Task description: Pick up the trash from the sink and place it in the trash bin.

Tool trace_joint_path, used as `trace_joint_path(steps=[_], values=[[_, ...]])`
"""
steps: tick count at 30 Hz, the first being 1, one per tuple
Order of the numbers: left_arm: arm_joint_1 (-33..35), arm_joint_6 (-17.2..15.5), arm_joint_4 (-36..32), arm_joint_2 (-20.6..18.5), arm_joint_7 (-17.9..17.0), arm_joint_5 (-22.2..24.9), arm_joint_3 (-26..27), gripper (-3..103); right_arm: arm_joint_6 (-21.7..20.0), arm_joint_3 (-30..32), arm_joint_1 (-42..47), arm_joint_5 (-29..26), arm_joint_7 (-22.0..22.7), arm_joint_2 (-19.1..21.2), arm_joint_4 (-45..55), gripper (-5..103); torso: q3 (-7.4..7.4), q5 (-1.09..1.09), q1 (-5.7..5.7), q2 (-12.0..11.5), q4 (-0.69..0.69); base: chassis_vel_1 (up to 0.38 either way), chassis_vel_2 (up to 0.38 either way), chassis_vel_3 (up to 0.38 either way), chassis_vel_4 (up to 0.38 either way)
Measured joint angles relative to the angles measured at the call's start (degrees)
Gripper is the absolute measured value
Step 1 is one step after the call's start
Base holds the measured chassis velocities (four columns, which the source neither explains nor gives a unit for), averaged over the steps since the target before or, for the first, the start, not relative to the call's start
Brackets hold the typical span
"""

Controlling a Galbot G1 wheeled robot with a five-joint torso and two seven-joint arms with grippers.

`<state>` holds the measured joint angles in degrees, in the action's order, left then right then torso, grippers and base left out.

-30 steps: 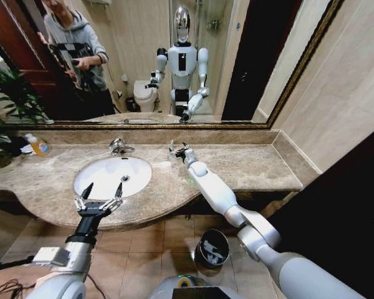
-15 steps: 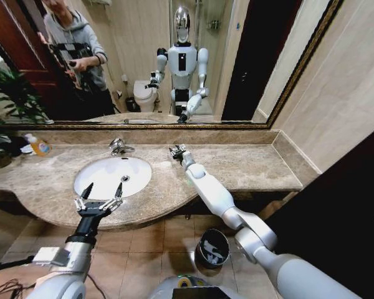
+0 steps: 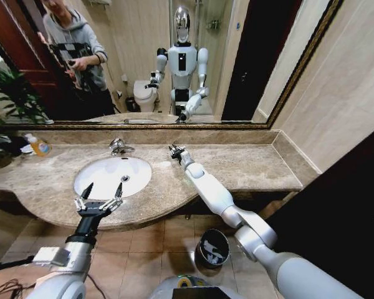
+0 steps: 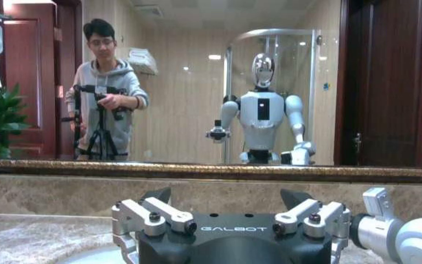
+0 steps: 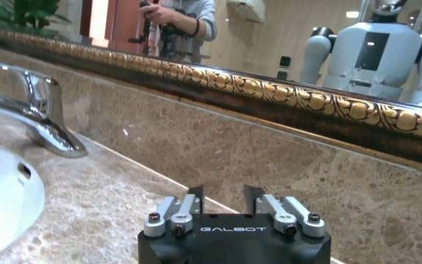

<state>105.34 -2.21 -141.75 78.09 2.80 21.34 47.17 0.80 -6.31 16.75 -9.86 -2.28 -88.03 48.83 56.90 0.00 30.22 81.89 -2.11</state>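
On the far left of the countertop (image 3: 249, 163) you see a yellow-orange bottle (image 3: 38, 146) by the plant. Your left gripper (image 3: 101, 190) hovers at the curved front edge, fingers spread wide, tips toward the sink (image 3: 113, 176). That oval basin runs lengthwise along the counter, faucet (image 3: 118, 147) at its back. Your right gripper (image 3: 173, 149) is near the back wall, fingers narrowly parted. Down on the floor stands the trash bin (image 3: 212, 248).

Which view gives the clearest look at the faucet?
The right wrist view: the chrome faucet sits close and large beside the edge of the sink. The head view shows it small behind the basin. The left wrist view looks over the left end effector at the mirror instead.
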Motion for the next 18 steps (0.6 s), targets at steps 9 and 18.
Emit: trace_joint_path(steps=[9,18], values=[[0.00,0.00,0.00,0.00,0.00,0.00,0.00,100,-1.18,-2.74,-3.55,-0.20,-0.50,-0.51,-4.53,73,0.00,0.00,0.00,0.00,0.00,0.000,0.000,0.000,0.000],[0.00,0.00,0.00,0.00,0.00,0.00,0.00,100,-1.92,-3.78,-6.67,-0.85,-2.71,-1.87,-10.54,97,0.00,-0.01,0.00,0.00,0.00,0.000,0.000,0.000,0.000]])
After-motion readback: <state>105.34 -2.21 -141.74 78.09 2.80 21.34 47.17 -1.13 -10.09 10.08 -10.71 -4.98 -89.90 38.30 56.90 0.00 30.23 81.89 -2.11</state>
